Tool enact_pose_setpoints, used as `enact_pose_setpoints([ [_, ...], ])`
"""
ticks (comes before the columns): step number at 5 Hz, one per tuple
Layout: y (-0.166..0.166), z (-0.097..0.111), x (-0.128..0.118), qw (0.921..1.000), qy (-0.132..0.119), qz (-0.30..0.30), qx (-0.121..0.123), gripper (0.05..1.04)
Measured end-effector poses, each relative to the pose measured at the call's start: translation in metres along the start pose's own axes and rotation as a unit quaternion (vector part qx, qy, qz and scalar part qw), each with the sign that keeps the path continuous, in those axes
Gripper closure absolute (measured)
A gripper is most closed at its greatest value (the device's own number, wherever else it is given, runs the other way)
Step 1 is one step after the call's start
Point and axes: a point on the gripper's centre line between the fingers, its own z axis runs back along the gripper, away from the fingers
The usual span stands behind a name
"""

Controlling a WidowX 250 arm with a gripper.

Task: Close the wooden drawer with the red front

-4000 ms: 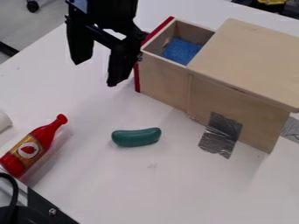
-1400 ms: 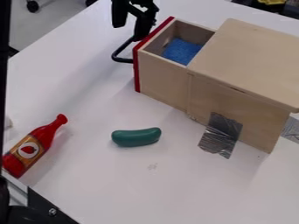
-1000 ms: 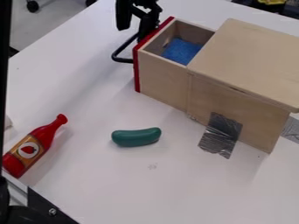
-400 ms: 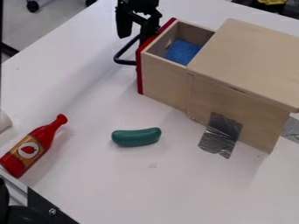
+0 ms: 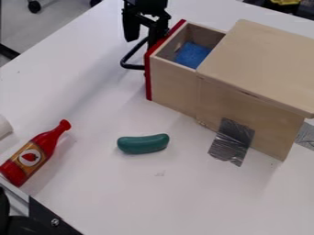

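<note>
One black bracket (image 5: 50, 219) is nearest the viewer, well apart from the wooden box (image 5: 264, 64). A red bottle (image 5: 27, 158) lies on the white table (image 5: 184, 202), out beyond the box's drawer end, its neck nearer the box than its base. The green toy vegetable (image 5: 142, 144) lies between bottle and box, apart from both. Grey tape (image 5: 230, 142) runs from the box's near side onto the table. The drawer (image 5: 175, 85) projects partway from the box, a blue sponge (image 5: 192, 54) inside; its red front (image 5: 148, 80) bears a black handle (image 5: 126, 59) facing away from the box.

Farther back, the gripper (image 5: 143, 36) hangs from the arm (image 5: 146, 5) just outside the box's drawer end, pointing down beside the red front. Its two fingers are spread, with a gap between them; one is set off from the box, the other beside the red front and over the handle's far part. Contact there cannot be determined. Behind, beyond the table, a caster (image 5: 34, 6) rests on the floor.
</note>
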Motion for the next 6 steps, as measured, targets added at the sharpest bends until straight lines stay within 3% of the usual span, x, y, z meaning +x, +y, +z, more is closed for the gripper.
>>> enact_pose_setpoints([
  [6,-0.017,0.000,0.006,0.9997,-0.008,-0.020,-0.008,0.086],
])
